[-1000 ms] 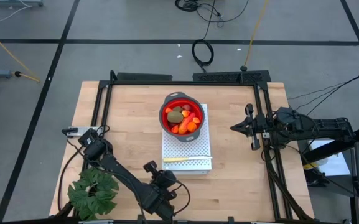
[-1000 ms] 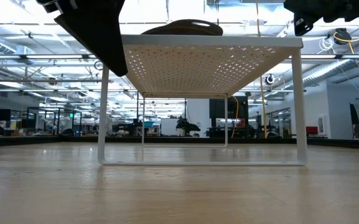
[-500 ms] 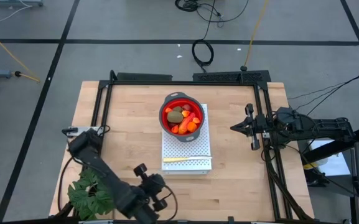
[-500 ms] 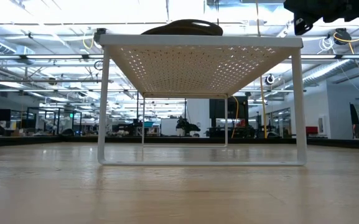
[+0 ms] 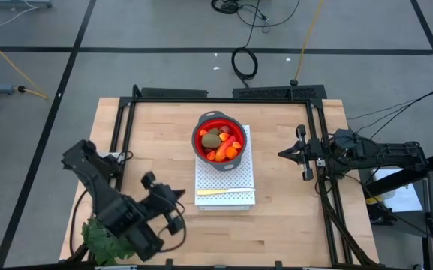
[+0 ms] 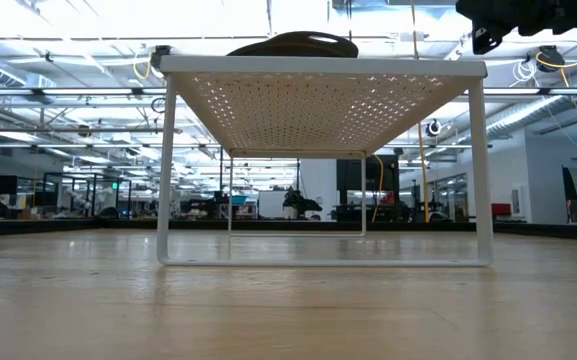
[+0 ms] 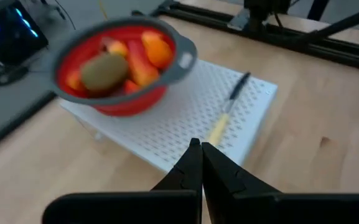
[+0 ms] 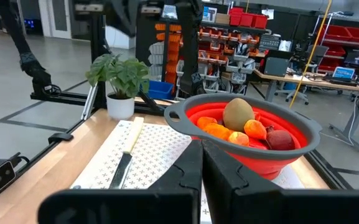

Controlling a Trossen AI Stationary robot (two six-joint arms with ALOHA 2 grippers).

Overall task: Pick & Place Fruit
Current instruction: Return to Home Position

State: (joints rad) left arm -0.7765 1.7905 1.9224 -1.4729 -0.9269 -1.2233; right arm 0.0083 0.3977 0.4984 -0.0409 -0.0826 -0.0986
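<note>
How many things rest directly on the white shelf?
2: the red strainer bowl, holding fruit, at the shelf's upper end in the high view; the yellow knife across its lower end.

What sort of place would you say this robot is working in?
Most likely a robotics lab or workshop in a large open hall: shelves of red storage bins and work desks stand beyond the wooden table, and loose cables lie on the floor beside it.

Fruit (image 5: 218, 141) lies in the bowl (image 5: 195, 137), bowl and knife (image 5: 221, 192) on the shelf (image 5: 224, 178).
</note>
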